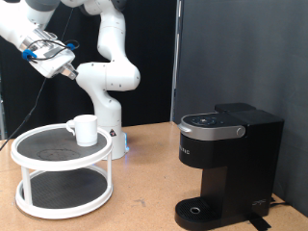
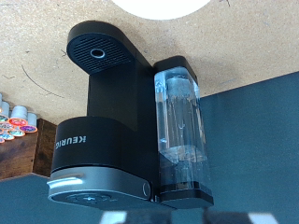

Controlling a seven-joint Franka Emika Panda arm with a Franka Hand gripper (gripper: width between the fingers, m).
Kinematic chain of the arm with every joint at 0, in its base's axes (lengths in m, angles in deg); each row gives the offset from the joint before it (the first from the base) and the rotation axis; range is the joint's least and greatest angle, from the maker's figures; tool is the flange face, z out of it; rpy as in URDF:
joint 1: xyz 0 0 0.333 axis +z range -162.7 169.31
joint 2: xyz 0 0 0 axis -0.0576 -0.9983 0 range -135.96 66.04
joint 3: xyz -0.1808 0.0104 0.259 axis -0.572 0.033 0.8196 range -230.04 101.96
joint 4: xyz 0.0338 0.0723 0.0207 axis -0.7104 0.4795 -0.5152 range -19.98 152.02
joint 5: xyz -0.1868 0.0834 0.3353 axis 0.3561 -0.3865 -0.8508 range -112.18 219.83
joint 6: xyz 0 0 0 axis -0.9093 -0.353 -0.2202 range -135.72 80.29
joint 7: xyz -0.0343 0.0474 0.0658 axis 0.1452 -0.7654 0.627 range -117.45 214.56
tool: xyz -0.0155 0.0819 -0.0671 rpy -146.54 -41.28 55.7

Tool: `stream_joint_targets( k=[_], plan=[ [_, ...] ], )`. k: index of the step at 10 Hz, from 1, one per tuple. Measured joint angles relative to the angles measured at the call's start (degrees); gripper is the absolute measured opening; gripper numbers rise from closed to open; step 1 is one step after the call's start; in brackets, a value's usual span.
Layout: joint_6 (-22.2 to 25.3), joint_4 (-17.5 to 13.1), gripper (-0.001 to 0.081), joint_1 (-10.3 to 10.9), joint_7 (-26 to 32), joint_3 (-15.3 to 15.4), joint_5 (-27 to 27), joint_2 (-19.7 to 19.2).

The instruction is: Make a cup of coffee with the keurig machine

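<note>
The cup (image 1: 85, 130) is a small white mug that stands upright on the top shelf of a white round two-tier stand (image 1: 38, 159) at the exterior view's left. The black keurig machine (image 1: 226, 164) stands at the exterior view's right with its lid down and nothing on its round drip base (image 1: 197, 209). My gripper (image 1: 56, 60) is high in the air at the exterior view's top left, well above the cup and far from the machine. It holds nothing. The wrist view shows the machine (image 2: 107, 121) with its clear water tank (image 2: 179, 126), and my fingertips (image 2: 112, 217) stand apart at the edge.
A wooden box with several coloured pods (image 2: 14, 126) sits beside the machine in the wrist view. A white round shape (image 2: 163, 7) shows at that view's edge. The arm's white base (image 1: 108, 115) stands behind the stand. Black curtains hang behind the wooden table (image 1: 144, 183).
</note>
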Motion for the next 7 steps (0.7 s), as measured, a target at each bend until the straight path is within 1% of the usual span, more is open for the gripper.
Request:
stream_joint_targets(
  k=[2, 4, 5, 6, 7],
  plan=[
    [0.3, -1.0, 0.0000, 0.0, 1.7, -1.1, 0.6, -0.7],
    [-0.4, -0.9, 0.0000, 0.0, 2.7, -1.7, 0.7, -1.2],
    [-0.9, -0.6, 0.0109, 0.0, 3.2, -1.8, 1.1, -1.4],
    [-1.6, -0.1, 0.0109, 0.0, 3.7, -1.8, 1.7, -1.7],
    [-3.1, 0.9, 0.0299, 0.0, 4.7, -1.8, 2.4, -1.8]
  ],
)
